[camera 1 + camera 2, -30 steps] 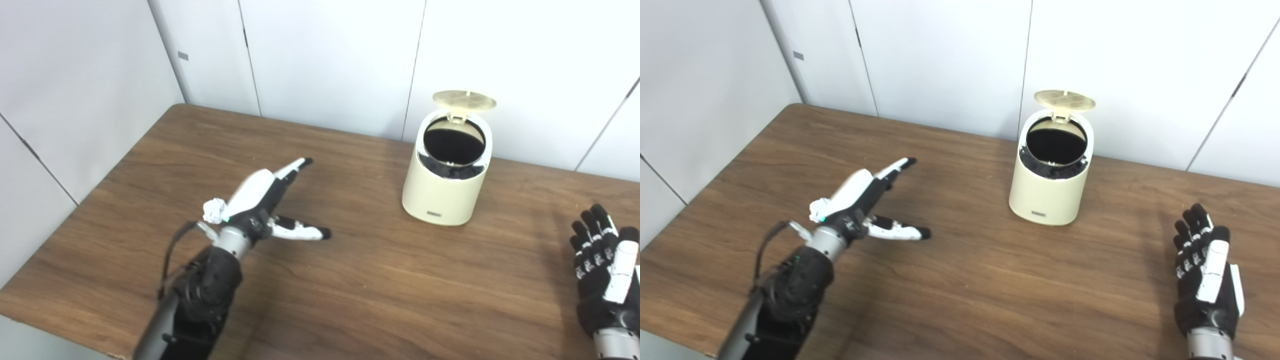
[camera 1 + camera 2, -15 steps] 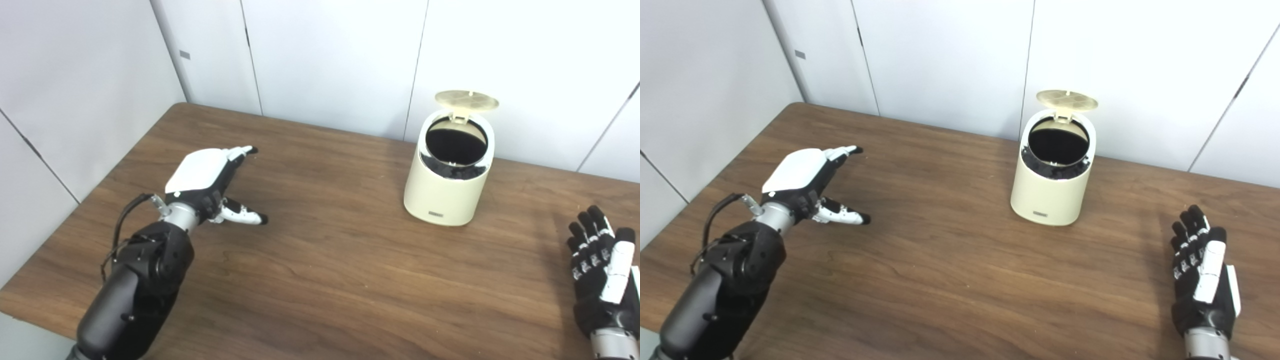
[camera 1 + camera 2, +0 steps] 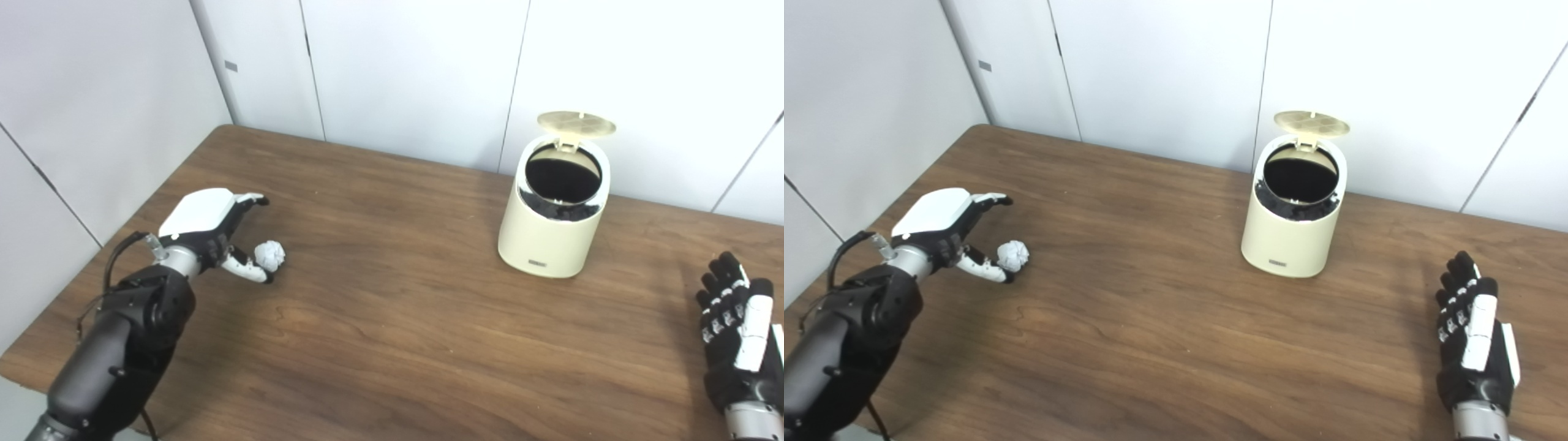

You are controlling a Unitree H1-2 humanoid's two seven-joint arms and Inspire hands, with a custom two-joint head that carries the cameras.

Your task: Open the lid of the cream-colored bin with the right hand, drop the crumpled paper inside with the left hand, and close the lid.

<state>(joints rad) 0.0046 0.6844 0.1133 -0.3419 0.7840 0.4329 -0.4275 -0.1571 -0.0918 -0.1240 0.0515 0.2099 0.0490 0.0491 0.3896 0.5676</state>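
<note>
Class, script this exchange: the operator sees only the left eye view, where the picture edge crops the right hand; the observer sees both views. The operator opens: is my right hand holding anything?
Observer: No; the right eye view shows the whole right hand, fingers extended, holding nothing.
Operator: What is past its outer edge?
Observer: A strip of brown wooden table, cropped from your view.

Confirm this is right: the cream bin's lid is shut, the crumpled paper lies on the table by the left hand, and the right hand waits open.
Not quite: the lid of the cream bin stands open, as the left eye view shows. The rest holds: the crumpled paper lies on the table by the left hand, and the right hand waits open.
</note>
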